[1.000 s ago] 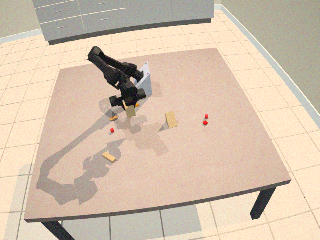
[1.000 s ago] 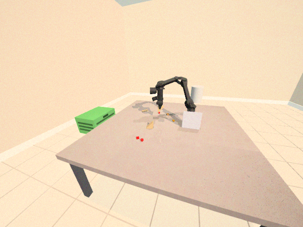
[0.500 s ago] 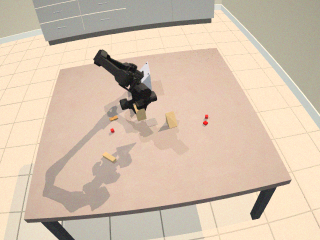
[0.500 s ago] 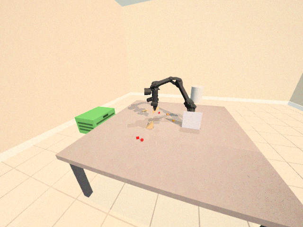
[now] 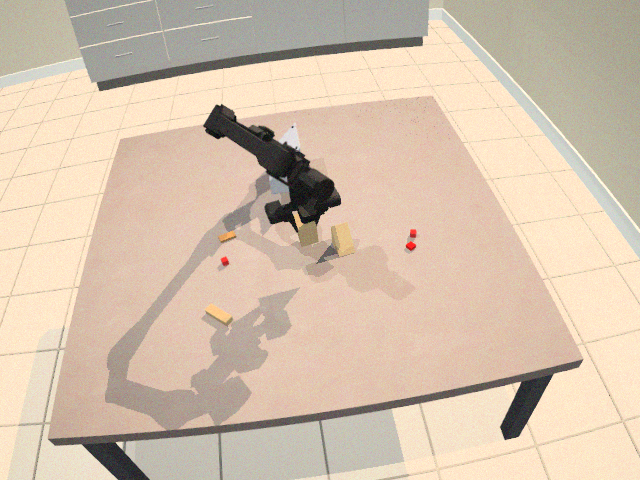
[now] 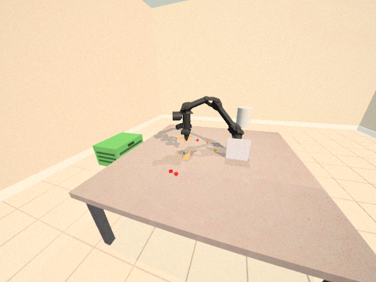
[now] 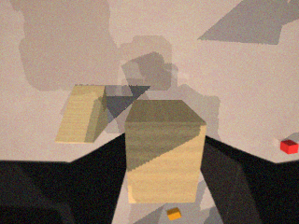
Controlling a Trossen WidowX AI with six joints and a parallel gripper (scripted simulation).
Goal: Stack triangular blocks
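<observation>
On the table (image 5: 413, 320) (image 6: 212, 188), in the top view, two triangular blocks are recorded. One, the held block (image 5: 308, 234) (image 6: 187, 140) (image 7: 163, 161), is grasped by the gripper (image 5: 308, 219) (image 6: 186, 138) (image 7: 161, 137); the other, the resting block (image 5: 343, 239) (image 6: 186, 155) (image 7: 81, 114), stands on the table just beside it, apart. Also counted: a pair of red blocks (image 5: 410, 245) (image 6: 175, 174) near each other, a third red block (image 5: 224, 261) (image 6: 197, 140) (image 7: 289, 147), one orange block (image 5: 227, 236) (image 6: 208, 141) and one tan bar (image 5: 218, 314) (image 6: 180, 138).

In the exterior view, the held block is raised above the table, its outline partly hidden by the gripper. Three red blocks are confirmed, and two orange pieces, the additional one being a small orange piece (image 6: 215, 149) (image 7: 174, 214) nearer the one white panel (image 6: 238, 149).

In the wrist view, two fingers clasp the held block on opposite sides. The resting block lies to the image's left, not touching it. One red block and one orange piece are visible.
</observation>
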